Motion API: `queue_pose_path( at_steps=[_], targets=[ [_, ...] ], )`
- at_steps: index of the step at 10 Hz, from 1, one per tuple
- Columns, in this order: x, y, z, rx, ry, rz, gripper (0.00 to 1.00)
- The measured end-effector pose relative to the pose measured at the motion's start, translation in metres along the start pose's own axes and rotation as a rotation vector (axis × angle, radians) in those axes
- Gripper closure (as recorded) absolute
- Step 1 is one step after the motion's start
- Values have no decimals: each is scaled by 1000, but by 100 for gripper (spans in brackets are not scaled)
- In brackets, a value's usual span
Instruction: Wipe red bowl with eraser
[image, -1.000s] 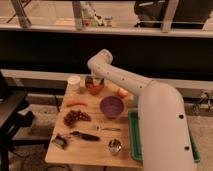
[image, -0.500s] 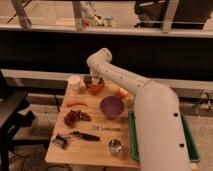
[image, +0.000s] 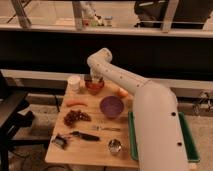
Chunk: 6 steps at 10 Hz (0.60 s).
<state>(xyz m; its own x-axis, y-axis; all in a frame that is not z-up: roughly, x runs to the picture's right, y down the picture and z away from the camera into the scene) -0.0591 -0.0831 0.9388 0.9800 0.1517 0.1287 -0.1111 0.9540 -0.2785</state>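
The red bowl (image: 94, 87) sits at the far edge of the worktop (image: 90, 150), toward its middle, upright with its mouth facing up; being round, it has no long axis to speak of. To its left stands a pale round container (image: 74, 82). Nearer the camera on that side lie an orange carrot-like piece (image: 76, 103), a dark bunch of what looks like grapes (image: 75, 117), and a long black-handled tool (image: 82, 135) pointing roughly left to right.

Directly over the bowl hangs the gripper (image: 94, 80), reaching down from the white arm's bent elbow. The bowl lies straight below the fingers, so any wiping stroke would be a short downward and sideways move inside the rim. Whether the fingers are parted or clenched cannot be told here, since they merge with the dark inside of the bowl. The eraser cannot be picked out either; it may be at or in the bowl under the gripper, but that is only a guess, and its long axis cannot be judged.

Right of the bowl sit a small orange round thing (image: 121, 92) and, nearer, the larger purple bowl (image: 111, 106). A fork-like utensil (image: 107, 128) and a small shiny metal cup (image: 115, 146) lie toward the front, and a green tray (image: 187, 145) runs along the right edge behind the robot's white body.
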Motion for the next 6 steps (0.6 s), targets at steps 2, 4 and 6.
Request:
queue_pose_path(
  at_steps=[2, 4, 6],
  targets=[
    [0, 1, 2, -5, 3, -3, 20],
    [-2, 3, 3, -8, 4, -8, 20],
    [-2, 3, 4, -9, 5, -8, 20]
  ],
)
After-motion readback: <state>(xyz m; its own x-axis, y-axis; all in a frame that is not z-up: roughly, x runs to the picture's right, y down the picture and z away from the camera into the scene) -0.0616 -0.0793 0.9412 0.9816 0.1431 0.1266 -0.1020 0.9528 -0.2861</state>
